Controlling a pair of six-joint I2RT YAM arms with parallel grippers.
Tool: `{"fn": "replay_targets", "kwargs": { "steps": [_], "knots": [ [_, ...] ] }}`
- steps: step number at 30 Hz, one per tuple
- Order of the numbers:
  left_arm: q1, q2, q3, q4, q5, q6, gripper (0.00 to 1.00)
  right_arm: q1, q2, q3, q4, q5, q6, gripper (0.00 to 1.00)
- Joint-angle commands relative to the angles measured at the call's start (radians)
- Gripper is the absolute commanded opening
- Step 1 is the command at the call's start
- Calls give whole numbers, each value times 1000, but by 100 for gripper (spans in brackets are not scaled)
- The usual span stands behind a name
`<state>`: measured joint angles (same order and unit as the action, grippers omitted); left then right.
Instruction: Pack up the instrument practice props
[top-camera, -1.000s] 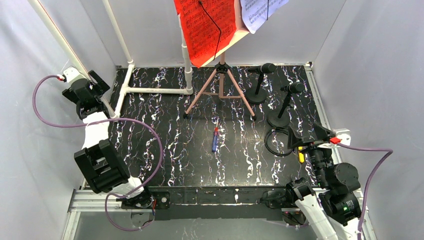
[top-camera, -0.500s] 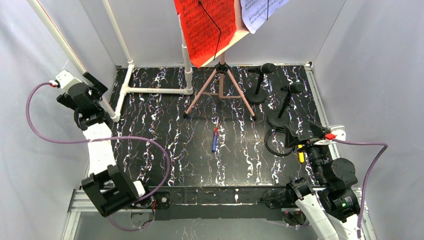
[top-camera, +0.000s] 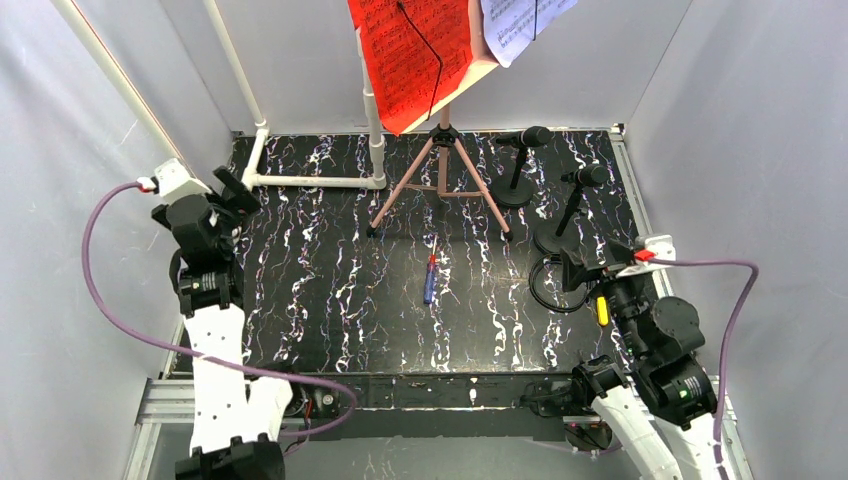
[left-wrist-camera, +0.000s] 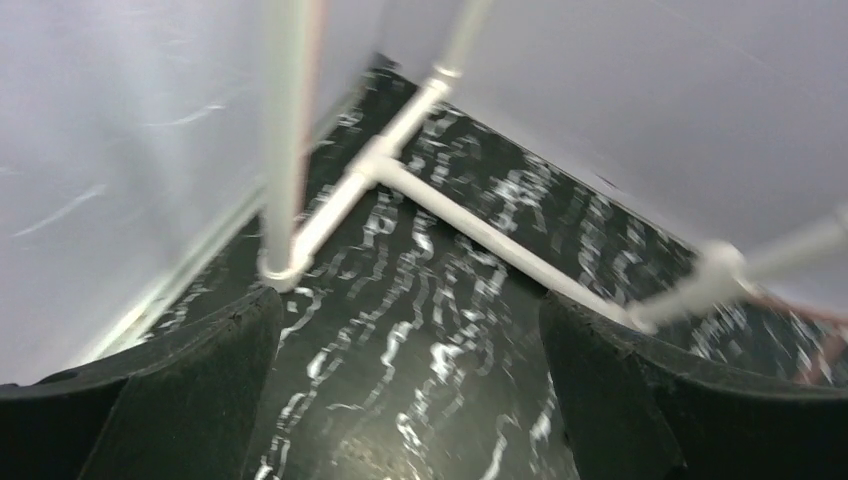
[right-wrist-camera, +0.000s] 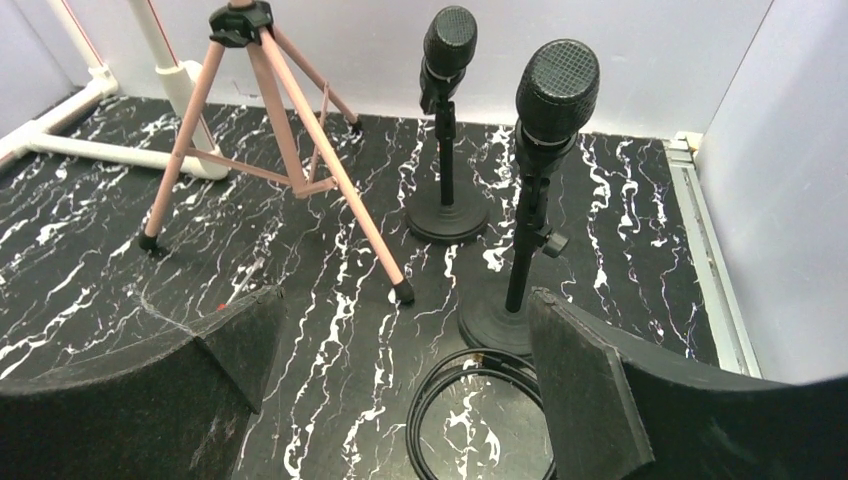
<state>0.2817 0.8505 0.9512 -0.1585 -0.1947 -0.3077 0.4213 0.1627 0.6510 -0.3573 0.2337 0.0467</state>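
Observation:
The pink rack's tripod legs (top-camera: 441, 175) (right-wrist-camera: 290, 130) stand at the table's back centre. High on the rack lean a red music sheet (top-camera: 410, 60) and a white one (top-camera: 520, 25). Two black microphones on round bases stand to its right, the far one (top-camera: 533, 136) (right-wrist-camera: 448, 40) behind the near one (top-camera: 588, 176) (right-wrist-camera: 555, 95). My right gripper (top-camera: 580, 270) (right-wrist-camera: 400, 370) hangs open just short of the near microphone's base, with nothing between its fingers. At the table's left side, near the white pipe frame (top-camera: 310, 181) (left-wrist-camera: 470, 225), my left gripper (top-camera: 240, 192) (left-wrist-camera: 410, 380) is open and holds nothing.
A coiled black cable (top-camera: 555, 285) (right-wrist-camera: 480, 400) lies in front of the near microphone, under my right gripper. A blue and red screwdriver (top-camera: 429, 278) lies mid-table. White walls close in the left, back and right sides.
My left arm has swung away from the left wall and forward, its gripper now over the table's left edge. My right gripper has shifted slightly left and forward. Both stay open.

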Motion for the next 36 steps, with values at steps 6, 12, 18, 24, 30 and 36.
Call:
{"fn": "replay_targets", "kwargs": {
  "steps": [6,12,18,24,30,36],
  "knots": [
    [-172,-82,-49,-20,493,61,98,7,213,162,-58,10,23,99],
    [-318,-71,-88,-23,593,115,98,7,351,278,-138,132,26,99],
    [-486,-116,-71,-117,495,215,98,7,521,352,-189,225,35,99],
    [-535,-134,-114,-82,528,188,98,7,703,426,-161,298,103,99],
    [-542,-115,-111,-84,539,189,98,5,815,454,-76,499,57,99],
    [-542,-117,-114,-79,530,199,98,-84,927,490,39,404,10,99]
  ]
}}
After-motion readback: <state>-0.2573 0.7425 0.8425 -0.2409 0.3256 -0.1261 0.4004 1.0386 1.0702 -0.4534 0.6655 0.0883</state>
